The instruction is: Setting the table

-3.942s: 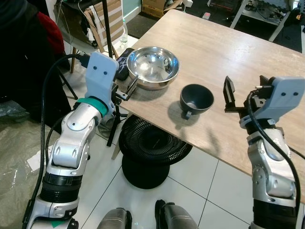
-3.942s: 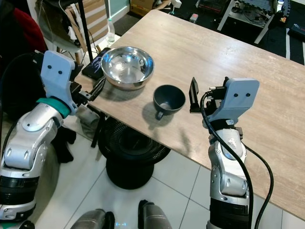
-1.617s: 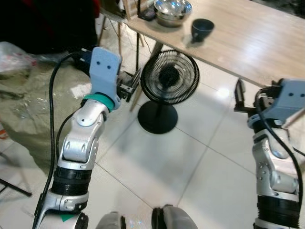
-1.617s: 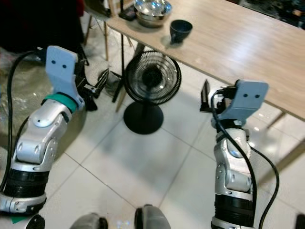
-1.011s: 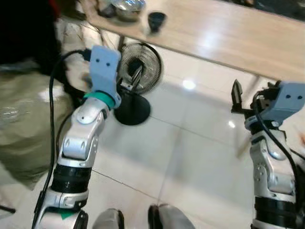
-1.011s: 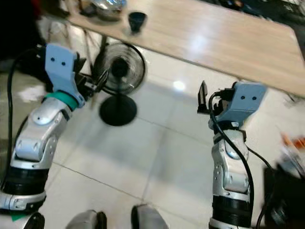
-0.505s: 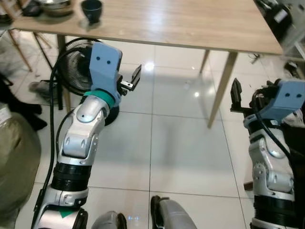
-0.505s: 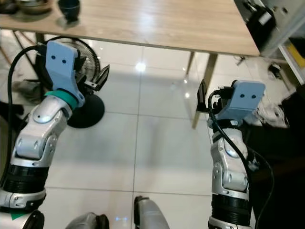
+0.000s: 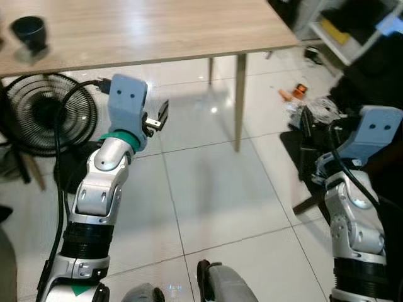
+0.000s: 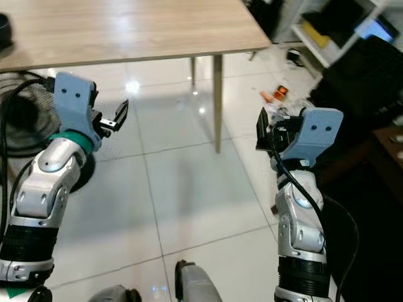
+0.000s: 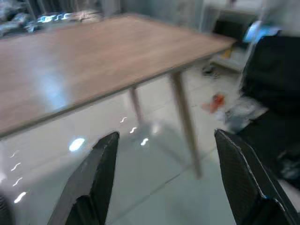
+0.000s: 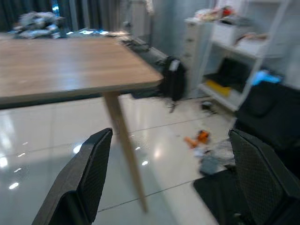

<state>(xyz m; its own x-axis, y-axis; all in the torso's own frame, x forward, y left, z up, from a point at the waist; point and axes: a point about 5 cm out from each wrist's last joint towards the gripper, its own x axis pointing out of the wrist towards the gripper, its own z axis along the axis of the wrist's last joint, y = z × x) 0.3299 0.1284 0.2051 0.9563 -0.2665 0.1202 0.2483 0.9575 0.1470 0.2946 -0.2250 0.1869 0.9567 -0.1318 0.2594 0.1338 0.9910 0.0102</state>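
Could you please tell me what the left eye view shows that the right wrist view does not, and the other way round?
The left eye view has, and the right wrist view lacks: the dark cup on the table at the robot's left, the black floor fan below it, and the left end effector, open, over the tiles.
The right wrist view has, and the left eye view lacks: the upper part of the white shelving and of a black bag near it.
Both share the wooden table, its leg and orange litter on the floor.

Home dining room: wooden table [image 10: 126, 25]
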